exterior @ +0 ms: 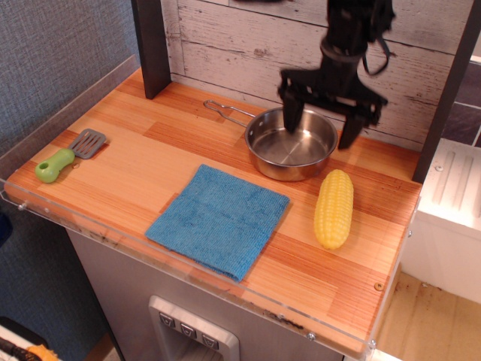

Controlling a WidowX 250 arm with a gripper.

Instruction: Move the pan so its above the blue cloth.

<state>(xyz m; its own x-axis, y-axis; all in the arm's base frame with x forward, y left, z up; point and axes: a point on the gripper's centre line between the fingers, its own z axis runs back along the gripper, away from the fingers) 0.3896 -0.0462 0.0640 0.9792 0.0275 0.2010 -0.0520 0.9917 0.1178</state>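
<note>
The shiny steel pan (291,145) sits on the wooden table near the back wall, its wire loop handle (222,111) pointing left. The blue cloth (219,219) lies flat in front of it, toward the table's front edge, apart from the pan. My gripper (320,126) hovers above the pan's far rim, open wide, with one finger (290,114) over the pan's left back rim and the other (350,129) past its right side. It holds nothing.
A yellow corn cob (334,207) lies right of the cloth, just in front of the pan. A grey spatula with a green handle (69,155) lies at the left edge. A dark post (151,47) stands at the back left.
</note>
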